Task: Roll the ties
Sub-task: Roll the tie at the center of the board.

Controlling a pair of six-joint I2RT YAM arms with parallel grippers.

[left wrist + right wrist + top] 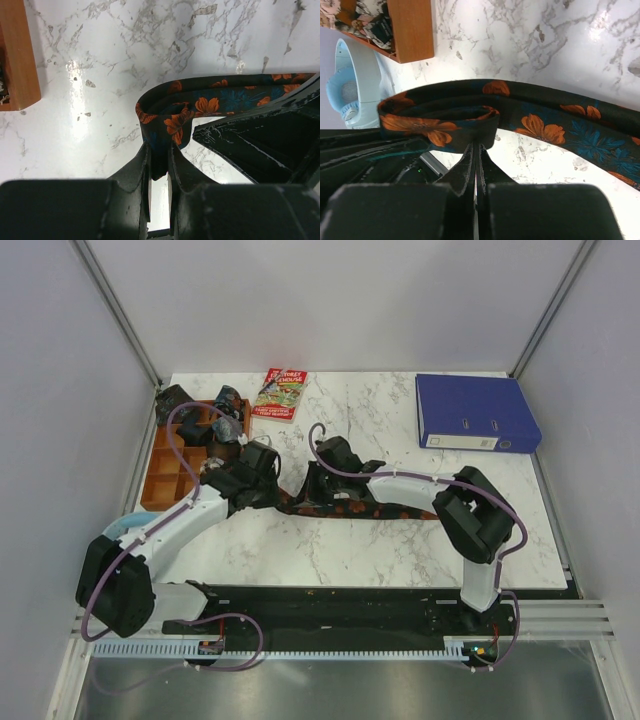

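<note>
Left gripper [159, 156]: fingers nearly together, pinching a fold of the long tie [220, 97], black with orange-red flowers and blue leaves; the fabric rises from between the fingers and curls into a loose loop above them. Right gripper [475, 149]: fingers pressed shut, tips touching the lower edge of the same folded end; whether any fabric is caught between them cannot be told. Both grippers meet at the tie's left end, close together, with a right finger just beside the loop in the left wrist view. Remainder of the long tie: lies flat on the marble table [400, 550], running right beneath the right forearm. Wooden tray [165, 478]: compartmented, at the table's left edge, just left of the left gripper. Small tie bundles [226, 428]: dark, patterned, in the tray's far compartments and at its far rim. Booklet [282, 393]: red and green, at the far edge, well apart from the grippers. Blue binder [475, 412]: lying flat at the far right corner.
</note>
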